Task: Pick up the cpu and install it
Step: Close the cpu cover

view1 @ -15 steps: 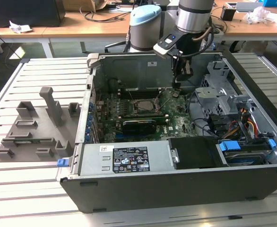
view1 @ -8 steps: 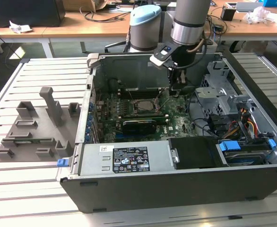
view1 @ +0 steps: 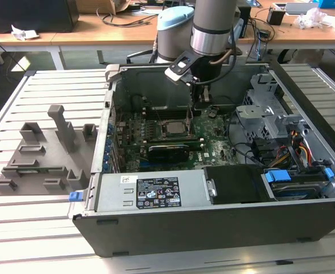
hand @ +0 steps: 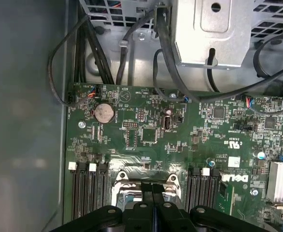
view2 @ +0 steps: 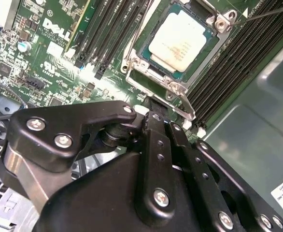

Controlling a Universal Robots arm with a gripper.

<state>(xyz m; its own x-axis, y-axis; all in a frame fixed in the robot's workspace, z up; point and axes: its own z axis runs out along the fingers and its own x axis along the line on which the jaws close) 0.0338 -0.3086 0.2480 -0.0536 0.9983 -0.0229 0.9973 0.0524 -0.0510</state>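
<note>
Inside the open computer case [view1: 213, 228], the cpu [view2: 180, 43] sits in the socket frame [view2: 132, 63] on the green motherboard [hand: 180, 135]. Just above the socket frame hangs the gripper [hand: 153, 189], fingers pressed together and empty. White print dots the motherboard, and a sticker [view1: 156, 193] labels the power supply. The case rests on a slatted metal table [view1: 42, 228].

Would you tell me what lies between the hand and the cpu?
In the second wrist view, the socket's metal frame rim separates hand and cpu.

clear above cpu [view2: 177, 43] in socket [view2: 177, 88], memory slots [view2: 238, 63] flanking, cables [hand: 94, 43] nearby
</note>
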